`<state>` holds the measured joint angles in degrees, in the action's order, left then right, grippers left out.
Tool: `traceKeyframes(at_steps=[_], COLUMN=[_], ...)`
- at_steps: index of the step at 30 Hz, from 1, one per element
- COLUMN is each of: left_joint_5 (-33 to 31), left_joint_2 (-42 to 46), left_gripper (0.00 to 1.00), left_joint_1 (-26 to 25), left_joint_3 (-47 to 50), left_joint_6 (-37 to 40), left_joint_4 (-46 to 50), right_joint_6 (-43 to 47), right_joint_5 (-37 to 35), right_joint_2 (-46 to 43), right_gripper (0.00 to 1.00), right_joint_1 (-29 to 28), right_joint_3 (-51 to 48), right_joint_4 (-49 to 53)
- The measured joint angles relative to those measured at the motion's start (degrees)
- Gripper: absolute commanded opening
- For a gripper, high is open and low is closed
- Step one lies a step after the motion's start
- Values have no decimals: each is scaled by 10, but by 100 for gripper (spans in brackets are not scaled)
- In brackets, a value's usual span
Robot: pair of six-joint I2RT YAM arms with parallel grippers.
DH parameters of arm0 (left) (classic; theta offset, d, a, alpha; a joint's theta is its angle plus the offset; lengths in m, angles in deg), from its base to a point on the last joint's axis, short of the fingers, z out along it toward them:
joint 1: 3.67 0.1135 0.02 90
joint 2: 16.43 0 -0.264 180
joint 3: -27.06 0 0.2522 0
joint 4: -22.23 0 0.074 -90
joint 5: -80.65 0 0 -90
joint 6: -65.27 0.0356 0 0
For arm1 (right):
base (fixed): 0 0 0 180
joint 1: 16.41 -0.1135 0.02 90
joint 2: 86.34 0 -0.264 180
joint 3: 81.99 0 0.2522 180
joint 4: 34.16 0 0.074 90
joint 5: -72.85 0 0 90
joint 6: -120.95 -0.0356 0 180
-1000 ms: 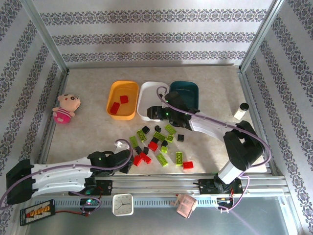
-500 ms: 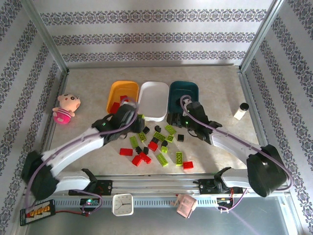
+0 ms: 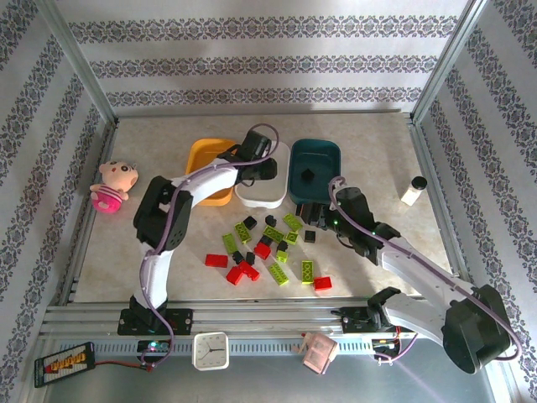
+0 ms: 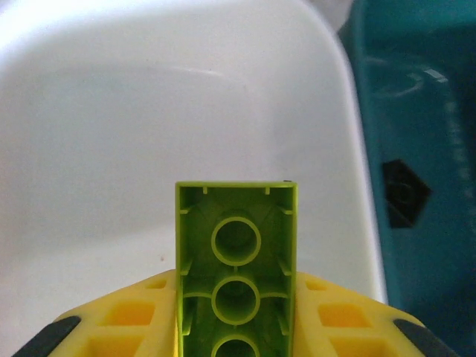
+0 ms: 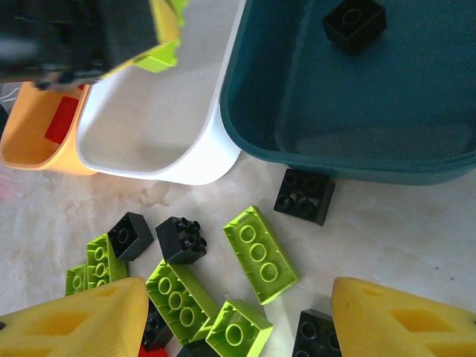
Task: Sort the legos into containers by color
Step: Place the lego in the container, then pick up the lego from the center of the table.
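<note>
While your left gripper (image 4: 236, 323) clamps a lime green brick (image 4: 236, 245) between its yellow fingers, you see the brick's hollow underside with its round tubes, held over the smooth, glossy white tray (image 4: 111, 134). Next to that, the dark teal tray (image 3: 324, 152) holds one square black brick (image 3: 308, 175). Your right gripper (image 5: 238, 327) hangs with its jaws spread wide, gripping nothing, above the studded loose bricks (image 5: 260, 253) on the marbled table (image 5: 387, 230), near both trays' rounded corners. Flat red pieces (image 5: 59, 119) lie in the orange-yellow tray (image 5: 26, 149).
</note>
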<state>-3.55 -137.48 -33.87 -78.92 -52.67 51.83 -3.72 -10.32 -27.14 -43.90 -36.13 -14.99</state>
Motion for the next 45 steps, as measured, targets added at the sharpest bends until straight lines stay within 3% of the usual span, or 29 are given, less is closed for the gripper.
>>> traceKeyframes(at_steps=[4, 7, 12, 19, 27, 32, 38, 45], left_joint_5=[0, -1, -3, 6, 32, 25, -7, -44], left_joint_2=[-51, -78, -88, -57, 253, 431, 567, 720], left_gripper=[28, 39, 71, 86, 100, 100, 100, 100], left_joint_1=[-1, 0, -1, -1, -16, -62, -89, -91], left_joint_3=[-47, -85, -108, -89, 155, 333, 515, 617], left_joint_6=[0, 1, 7, 2, -19, -28, -48, -82], left_joint_4=[20, 38, 49, 46, -57, -122, -121, -102], right_joint_6=[2, 3, 4, 6, 5, 6, 6, 7], right_joint_5=[0, 0, 2, 7, -18, -40, -70, -81], right_joint_2=[-18, -28, -36, -36, 13, 90, 156, 218], right_gripper=[67, 68, 69, 69, 67, 63, 59, 52], right_joint_1=[0, 0, 0, 0, -36, -60, -64, -64], right_joint_3=[0, -5, -8, -8, -8, -8, -1, 28], right_joint_4=[13, 20, 39, 75, 96, 92, 83, 57])
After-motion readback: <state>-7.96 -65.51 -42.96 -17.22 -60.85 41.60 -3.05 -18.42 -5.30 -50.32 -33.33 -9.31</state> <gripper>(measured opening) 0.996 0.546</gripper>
